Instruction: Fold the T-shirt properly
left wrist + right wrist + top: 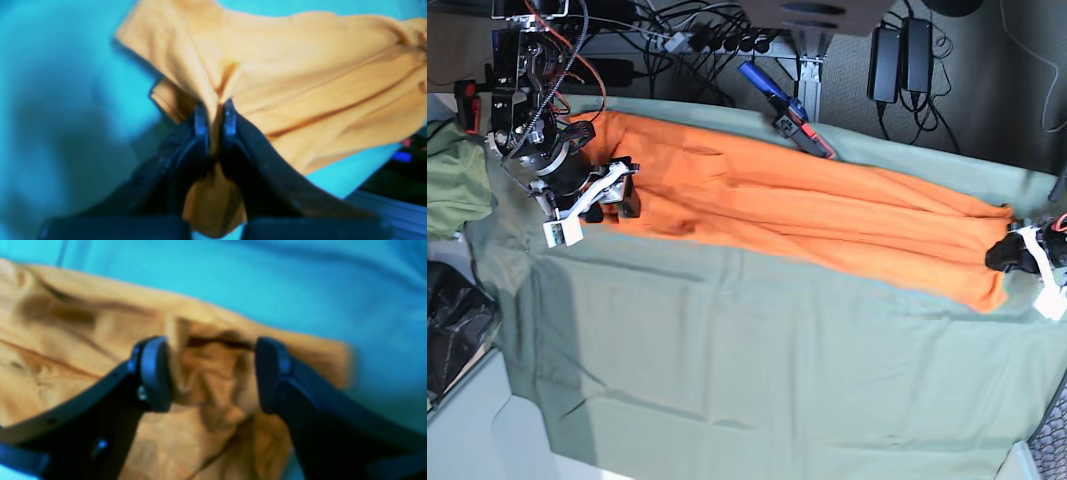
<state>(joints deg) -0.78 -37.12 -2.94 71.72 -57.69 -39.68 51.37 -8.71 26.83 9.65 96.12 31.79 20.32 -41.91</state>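
Nearest me my left gripper (215,111) is pinched on a bunched corner of the T-shirt (827,215), my right gripper (213,373) gapes around the far corner unclamped, and the shirt lies stretched lengthwise across the back of the green cloth (757,380), folding unfinished I judge.

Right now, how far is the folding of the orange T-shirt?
Early stage. Done: the T-shirt lies stretched in a long band across the green cloth. In hand: the left claw is shut on one end of it; the right claw stands open around bunched fabric at the other end. Left: gripping there and every fold; no neat fold shows yet.
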